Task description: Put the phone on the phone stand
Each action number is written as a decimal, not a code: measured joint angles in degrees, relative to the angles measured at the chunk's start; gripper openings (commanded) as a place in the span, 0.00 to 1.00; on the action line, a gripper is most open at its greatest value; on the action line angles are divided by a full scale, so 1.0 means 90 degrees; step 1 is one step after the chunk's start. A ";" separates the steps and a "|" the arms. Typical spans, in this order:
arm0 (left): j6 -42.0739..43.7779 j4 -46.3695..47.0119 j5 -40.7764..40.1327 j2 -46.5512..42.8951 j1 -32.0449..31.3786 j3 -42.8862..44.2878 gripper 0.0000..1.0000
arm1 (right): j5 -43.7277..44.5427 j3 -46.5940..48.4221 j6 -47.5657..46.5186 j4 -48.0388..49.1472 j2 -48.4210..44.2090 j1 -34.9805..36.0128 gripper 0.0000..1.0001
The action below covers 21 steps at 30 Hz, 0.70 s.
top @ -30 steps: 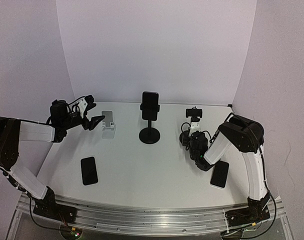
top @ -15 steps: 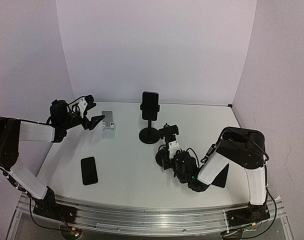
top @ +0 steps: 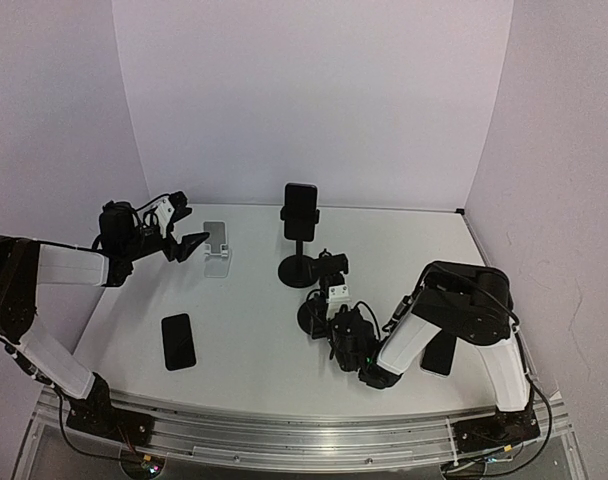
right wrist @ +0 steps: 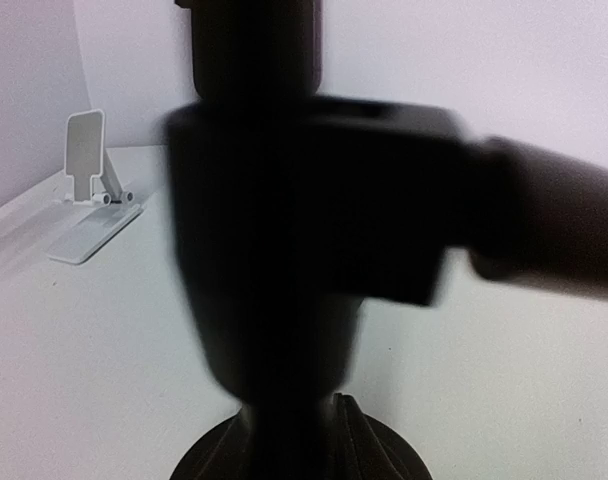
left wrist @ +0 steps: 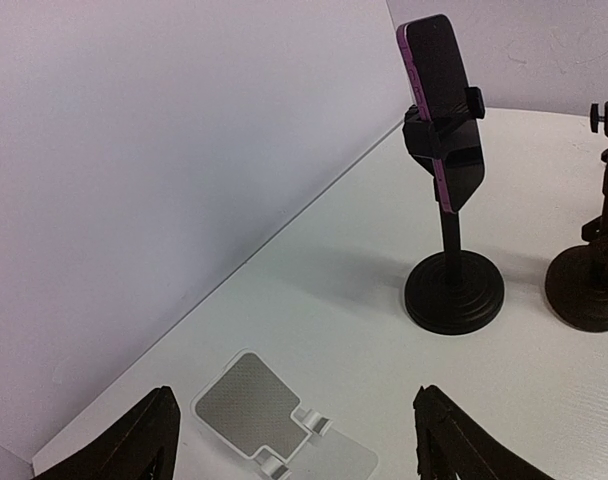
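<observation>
A black phone [top: 178, 340] lies flat at the front left of the table. A second phone [top: 442, 355] lies at the right, half hidden under my right arm. A white folding phone stand [top: 216, 248] [left wrist: 249, 400] stands at the back left, and my left gripper [top: 189, 220] [left wrist: 294, 450] hangs open just before it, holding nothing. My right gripper [top: 329, 305] is against an empty black clamp stand [top: 322, 292] near the table's middle. That stand [right wrist: 284, 200] fills the right wrist view as a blur, and the fingertips show dark at the bottom.
A black pole stand [top: 299, 270] [left wrist: 454, 290] at the back centre carries a third phone [top: 301, 205] [left wrist: 439, 80] in its clamp. The clamp stand's base [left wrist: 589, 285] sits just in front of it. The white walls close in behind and on both sides.
My right arm has swept from the right side toward the table's middle, carrying the black clamp stand with it. The left arm has stayed still.
</observation>
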 measured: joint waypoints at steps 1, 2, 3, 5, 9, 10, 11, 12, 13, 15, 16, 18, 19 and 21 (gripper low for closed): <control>0.0004 -0.0003 0.0000 -0.0005 0.0000 -0.0002 0.80 | 0.0063 0.0000 0.0020 0.0002 0.0015 0.0004 0.35; 0.0010 -0.0001 0.0000 -0.0007 0.0000 -0.0003 0.80 | 0.0122 0.0000 0.0051 0.0001 0.0032 0.0011 0.39; 0.0016 -0.0003 0.0000 -0.0007 0.0000 -0.0004 0.80 | 0.0177 -0.0002 0.0088 0.0000 0.0046 0.0021 0.43; 0.0020 -0.0004 -0.0001 -0.0007 0.0000 -0.0004 0.80 | 0.0258 -0.0012 0.0127 0.0010 0.0052 0.0039 0.46; 0.0024 -0.0003 0.0001 -0.0007 0.0000 -0.0004 0.80 | 0.0350 -0.0151 0.0249 0.0080 0.0052 0.0057 0.51; 0.0025 -0.0002 0.0002 -0.0007 0.0000 -0.0004 0.80 | 0.0383 -0.0215 0.0291 0.0097 0.0052 0.0070 0.52; 0.0025 -0.0002 0.0002 -0.0007 0.0000 -0.0004 0.80 | 0.0426 -0.0288 0.0342 0.0108 0.0050 0.0093 0.51; 0.0030 -0.0004 0.0004 -0.0007 0.0000 -0.0004 0.80 | 0.0451 -0.0329 0.0367 0.0121 0.0046 0.0110 0.50; 0.0041 -0.0003 0.0007 -0.0007 0.0000 -0.0004 0.80 | 0.0482 -0.0397 0.0386 0.0127 0.0038 0.0139 0.50; 0.0069 -0.0004 0.0045 -0.0007 0.0000 -0.0004 0.80 | 0.0617 -0.0579 0.0408 0.0109 -0.0047 0.0230 0.50; 0.0074 -0.0004 0.0063 -0.0007 0.0000 -0.0004 0.80 | 0.0724 -0.0656 0.0427 0.0077 -0.0131 0.0286 0.51; 0.0079 -0.0004 0.0114 -0.0007 0.0000 -0.0002 0.80 | 0.0955 -0.0820 0.0601 0.0038 -0.0406 0.0403 0.55; 0.0082 -0.0006 0.0147 -0.0007 0.0000 -0.0002 0.80 | 0.1045 -0.0925 0.0750 0.0017 -0.0617 0.0445 0.58; 0.0083 -0.0009 0.0226 -0.0007 0.0000 -0.0002 0.80 | 0.1172 -0.1140 0.1078 -0.0216 -0.1171 0.0520 0.65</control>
